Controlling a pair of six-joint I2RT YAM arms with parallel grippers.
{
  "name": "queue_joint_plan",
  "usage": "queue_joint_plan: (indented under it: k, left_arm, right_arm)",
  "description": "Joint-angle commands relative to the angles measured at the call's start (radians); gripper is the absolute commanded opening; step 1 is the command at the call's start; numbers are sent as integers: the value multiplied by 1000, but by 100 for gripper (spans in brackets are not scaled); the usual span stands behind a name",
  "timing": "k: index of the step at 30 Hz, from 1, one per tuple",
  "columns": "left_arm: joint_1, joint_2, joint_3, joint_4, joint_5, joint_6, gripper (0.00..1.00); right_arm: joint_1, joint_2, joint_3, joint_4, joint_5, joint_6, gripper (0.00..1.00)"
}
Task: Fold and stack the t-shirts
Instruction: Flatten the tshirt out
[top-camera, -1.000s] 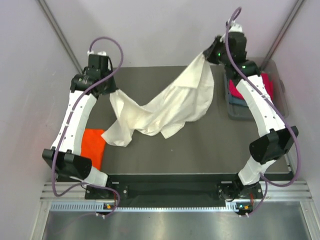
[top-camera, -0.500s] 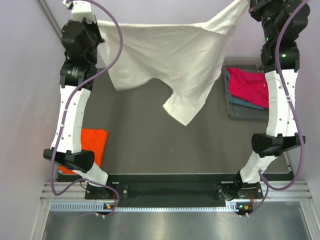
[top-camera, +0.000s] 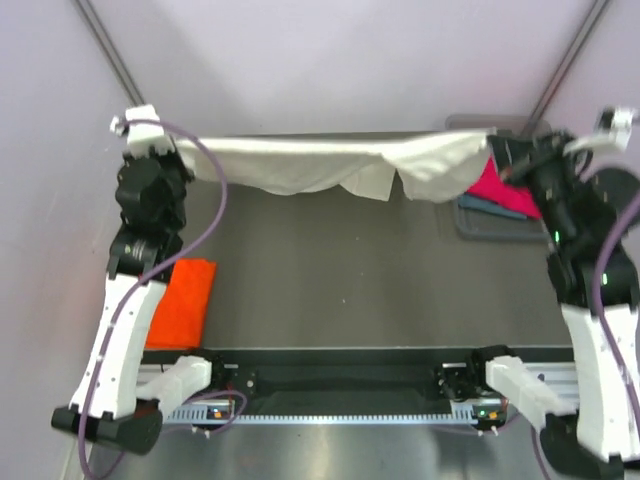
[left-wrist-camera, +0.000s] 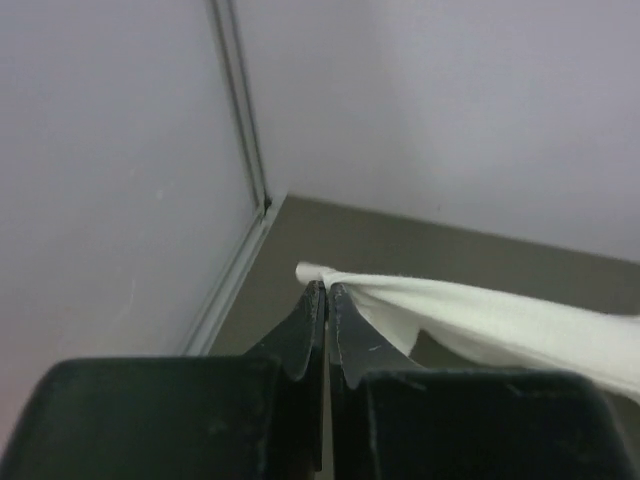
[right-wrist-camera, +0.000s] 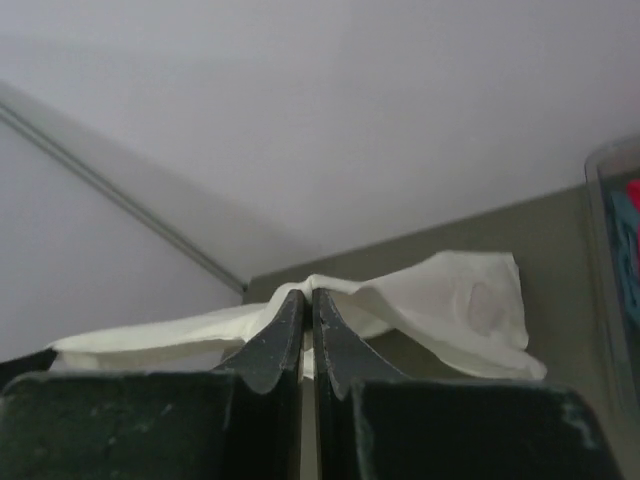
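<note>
Cream-white t-shirt is off the table, stretched into a long band between both arms.

Top view:
- band runs from 10 o'clock to 2 o'clock across the far side of the table; lower edge sags in folds around 12
- left gripper at 10 o'clock, clamped on the shirt's left end
- right gripper at 2 o'clock, clamped on the right end, where more cloth bunches up
- orange t-shirt lies flat at 8 o'clock by the left arm, well apart from the white one
- grey bin at 3 o'clock holds the magenta-pink t-shirt on top of the grey-blue t-shirt; the bunched white end partly hides the bin

Left wrist view:
- jaws pressed together, white hem pinched at the fingertips
- cloth trails off toward 4 o'clock, taut, above the table

Right wrist view:
- jaws closed on a white fold
- cloth spreads both ways, a narrow strip toward 9 o'clock and a wider flap toward 3
- bin rim visible at the 3 o'clock edge, with a bit of pink inside
</note>
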Motion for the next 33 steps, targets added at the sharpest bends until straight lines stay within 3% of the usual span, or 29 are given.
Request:
queue_joint_plan:
  k: [1,7,11,15,20,22,23,26,29,32,33]
  left_arm:
    - [5,-191,-219,-141,-136,-225,0]
    - [6,-439,-368,-465,-256,-577,0]
    - [6,-515,-366,-605,-299,-686,0]
    - [6,-536,-386,-657,-267,-694,0]
    - [6,-477,-411,-498,-144,-591,0]
    - [6,-383,-390,-372,-133,-542,0]
    - [6,-342,-377,-325,-128,-519,0]
    - [6,-76,-292,-82,-125,-407,0]
    - [8,106,-126,99,-133,-284,0]
    - [23,316,95,217,-113,-199,0]
    - [37,400,202,246,-93,-171,0]
  right_arm:
    - [27,-285,-269,-164,-8,51,0]
    - [31,-592,-464,-686,-72,-4,0]
    - [31,-689,-542,-873,-135,15,0]
    - [33,-694,-570,-904,-119,-2,0]
    - [31,-483,-515,-639,-80,5,0]
    - [31,-331,-458,-517,4,-1,0]
    - [33,-268,-434,-361,25,-11,0]
    - [31,17,-258,-88,105,-51,0]
    - [24,293,-5,136,151,-70,0]
    - [13,543,329,237,148,-70,0]
    - [10,597,509,249,141,-83,0]
